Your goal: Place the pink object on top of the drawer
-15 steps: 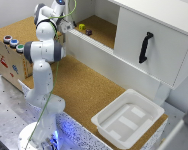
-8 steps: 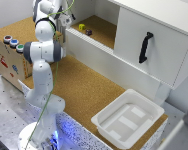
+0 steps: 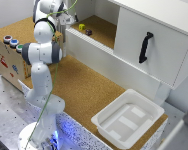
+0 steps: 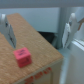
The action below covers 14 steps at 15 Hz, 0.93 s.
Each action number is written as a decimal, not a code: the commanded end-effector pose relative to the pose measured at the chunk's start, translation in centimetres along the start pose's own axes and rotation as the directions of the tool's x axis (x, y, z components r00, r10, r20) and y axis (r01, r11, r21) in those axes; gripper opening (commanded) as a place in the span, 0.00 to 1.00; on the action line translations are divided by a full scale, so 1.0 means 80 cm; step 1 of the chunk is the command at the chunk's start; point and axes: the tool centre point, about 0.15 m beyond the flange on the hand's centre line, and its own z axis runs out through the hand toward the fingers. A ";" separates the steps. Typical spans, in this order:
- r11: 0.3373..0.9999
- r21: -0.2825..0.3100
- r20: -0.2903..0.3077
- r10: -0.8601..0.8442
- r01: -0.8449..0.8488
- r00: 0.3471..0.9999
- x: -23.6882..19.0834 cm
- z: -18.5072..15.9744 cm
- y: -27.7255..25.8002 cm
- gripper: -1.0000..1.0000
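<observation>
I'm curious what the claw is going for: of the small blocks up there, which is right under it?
The pink block: the wrist view shows it beyond the open fingers of the gripper. The yellow-green cube and dark piece lie apart inside the cabinet's open compartment.

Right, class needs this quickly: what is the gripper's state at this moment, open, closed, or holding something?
Gripper: open, holding nothing; the pink block lies free on the cork surface beyond its spread fingers.
</observation>
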 end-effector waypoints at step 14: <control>0.554 -0.389 -0.260 0.700 -0.736 0.665 -0.038 0.067 0.194 1.00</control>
